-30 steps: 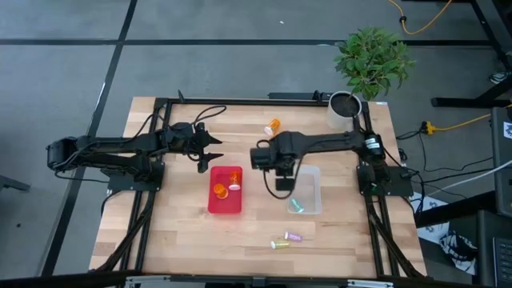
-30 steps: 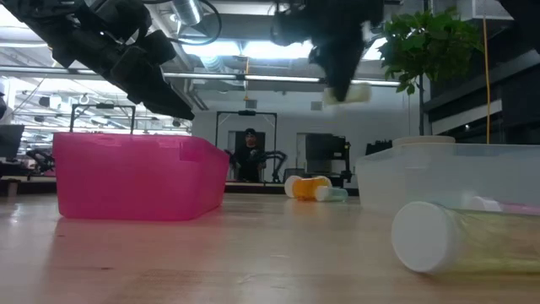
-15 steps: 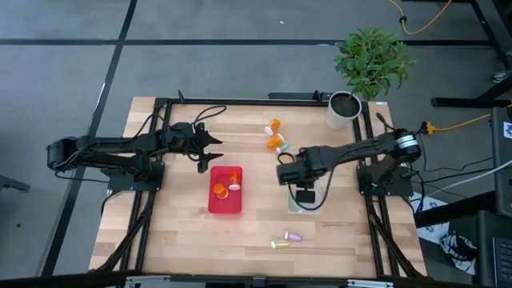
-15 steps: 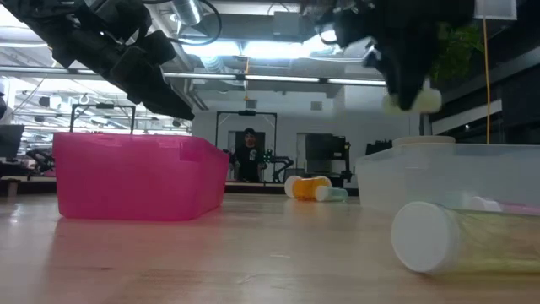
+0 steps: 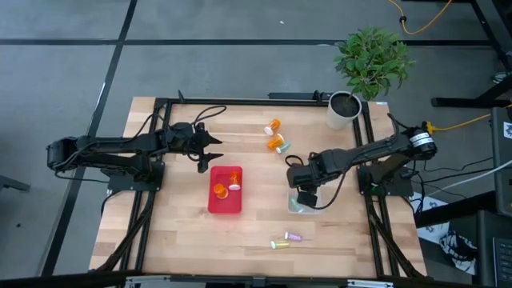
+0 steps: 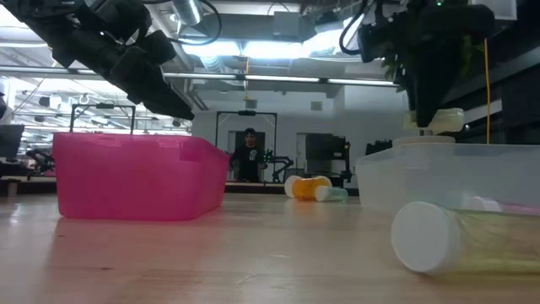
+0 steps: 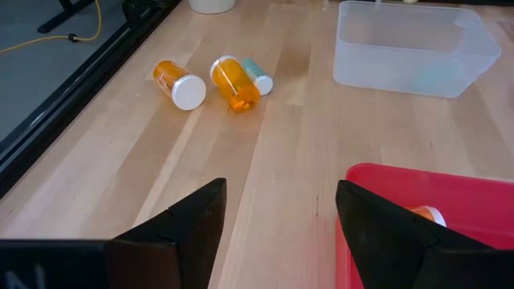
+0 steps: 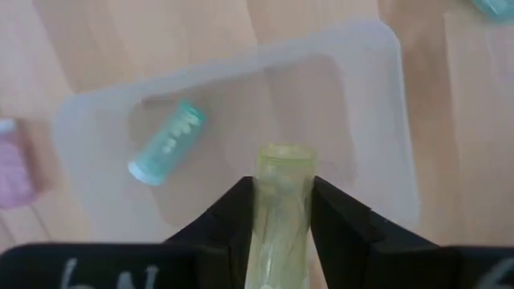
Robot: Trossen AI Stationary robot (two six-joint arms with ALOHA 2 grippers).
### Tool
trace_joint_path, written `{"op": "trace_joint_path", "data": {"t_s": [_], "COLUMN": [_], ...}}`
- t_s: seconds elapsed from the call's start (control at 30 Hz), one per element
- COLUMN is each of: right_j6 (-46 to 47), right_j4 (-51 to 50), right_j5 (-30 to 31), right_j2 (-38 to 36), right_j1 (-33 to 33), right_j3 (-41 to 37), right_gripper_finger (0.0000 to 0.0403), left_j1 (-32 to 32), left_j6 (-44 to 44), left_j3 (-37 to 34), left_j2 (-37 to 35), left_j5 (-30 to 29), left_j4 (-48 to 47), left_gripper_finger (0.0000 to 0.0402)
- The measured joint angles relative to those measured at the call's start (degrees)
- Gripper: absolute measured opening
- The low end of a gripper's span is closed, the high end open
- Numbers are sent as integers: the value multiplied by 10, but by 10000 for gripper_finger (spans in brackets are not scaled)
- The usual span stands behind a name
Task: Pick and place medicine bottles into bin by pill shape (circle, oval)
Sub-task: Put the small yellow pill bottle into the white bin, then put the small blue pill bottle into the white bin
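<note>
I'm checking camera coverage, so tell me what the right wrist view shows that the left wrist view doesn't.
Only the right wrist view shows the right gripper holding a pale yellow-green bottle over the clear bin, with a teal bottle lying inside. Only the left wrist view shows the left gripper open, two orange bottles on the table, and the pink bin. Both show the clear bin.

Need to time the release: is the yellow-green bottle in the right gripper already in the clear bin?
Not yet. The right gripper holds the yellow-green bottle above the clear bin, where a teal bottle already lies.
</note>
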Motion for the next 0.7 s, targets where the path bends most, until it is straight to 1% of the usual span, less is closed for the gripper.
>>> {"op": "trace_joint_path", "data": {"t_s": [0.13,0.23,0.33,0.4,0.5,0.6,0.7], "right_j6": [-4,-36,-61,-54,-18,-16,-16], "right_j4": [33,51,49,48,48,48,48], "right_j5": [-4,-4,-6,-15,-14,-14,-14], "right_j2": [0,0,0,0,0,0,0], "right_j1": [4,4,4,4,4,6,8], "right_j3": [0,0,0,0,0,0,0], "right_gripper_finger": [126,128,125,123,124,138,161], "left_j1": [0,0,0,0,0,0,0], "left_j6": [0,0,0,0,0,0,0], "left_j3": [0,0,0,0,0,0,0], "left_j2": [0,0,0,0,0,0,0], "left_j5": [0,0,0,0,0,0,0], "left_j4": [0,0,0,0,0,0,0], "left_gripper_finger": [229,229,229,229,229,229,229]}}
